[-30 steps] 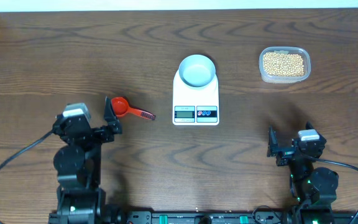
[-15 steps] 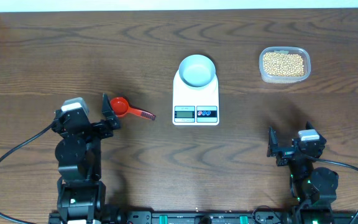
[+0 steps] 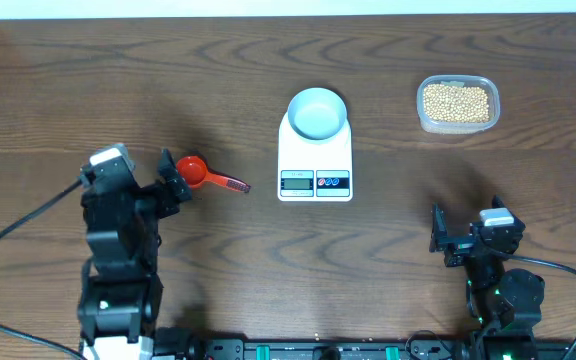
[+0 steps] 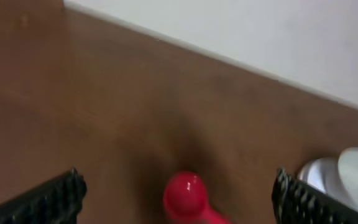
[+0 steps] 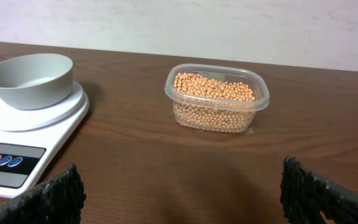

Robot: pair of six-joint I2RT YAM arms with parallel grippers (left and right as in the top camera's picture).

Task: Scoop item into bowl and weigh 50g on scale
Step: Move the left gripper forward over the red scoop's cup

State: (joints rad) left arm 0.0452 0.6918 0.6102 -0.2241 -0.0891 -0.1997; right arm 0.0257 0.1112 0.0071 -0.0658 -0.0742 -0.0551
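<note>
Lying just at 3 o'clock of the left jaws in the overhead view, the red scoop has its round cup nearest them and its handle running away toward 3 to 4 o'clock. Its long axis therefore points roughly along the line of approach rather than across it. In the left wrist view the cup sits low between the two dark fingers, which stand wide apart and hold nothing. Whether a fingertip touches the cup rim I cannot tell. By my judgement the left arm is far the nearer and should take the scoop, though the handle lies on the far side of the cup from it. The right jaws, at 3 to 4 o'clock of the table, are also wide apart and empty. The beans fill a clear tub at 2 o'clock of the scale. The empty bowl rests on the scale's 12 o'clock end.
</note>
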